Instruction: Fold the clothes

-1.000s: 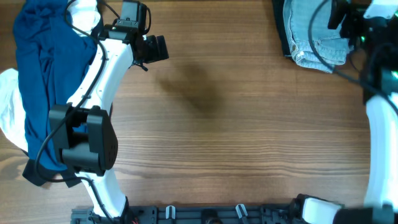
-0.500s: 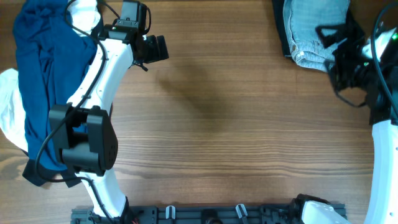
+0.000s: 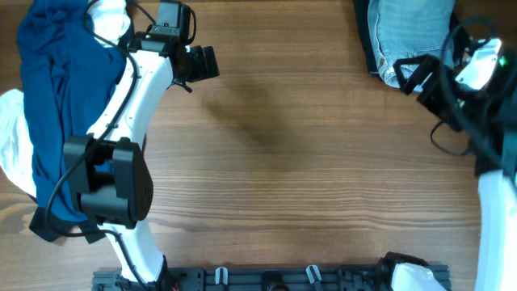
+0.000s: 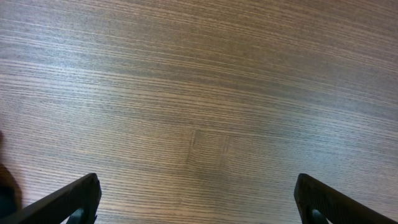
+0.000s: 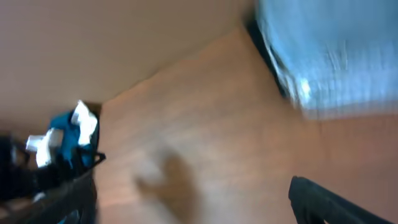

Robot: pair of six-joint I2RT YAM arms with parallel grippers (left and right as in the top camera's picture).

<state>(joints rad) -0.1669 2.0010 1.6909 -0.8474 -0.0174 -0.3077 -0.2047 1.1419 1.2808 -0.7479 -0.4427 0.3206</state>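
1. The denim shorts (image 3: 404, 32) are pale blue and washed, lying bunched at the far right of the table (image 3: 323, 162). A thick hem runs along their near edge. A strip of dark garment (image 3: 366, 40) shows under their left side.
2. In the right wrist view the denim shorts (image 5: 336, 56) are only a pale-blue smear at the upper right, as that picture is blurred.
3. A second heap lies at the far left of the table. It has a rumpled blue garment (image 3: 48, 89) on top, a white garment (image 3: 12, 145) sticking out at the left edge, and a black garment (image 3: 44, 226) at the near end.
4. The left arm reaches up along the right side of this heap and bends right. The left hand (image 3: 202, 63) sits over bare wood, pointing toward the middle of the table.
5. From its wrist, the left hand (image 4: 199, 208) has its two fingers (image 4: 68, 202) spread wide. Only wood grain lies between them, so it holds nothing.
6. The right arm comes up the right edge of the table, and the right hand (image 3: 416, 77) is turned left.
7. The right hand's fingers (image 5: 329, 199) also stand wide apart and empty.
8. The right hand is high above the table, well clear of the denim shorts.
9. The left hand is just beside the blue garment and well apart from the denim shorts.
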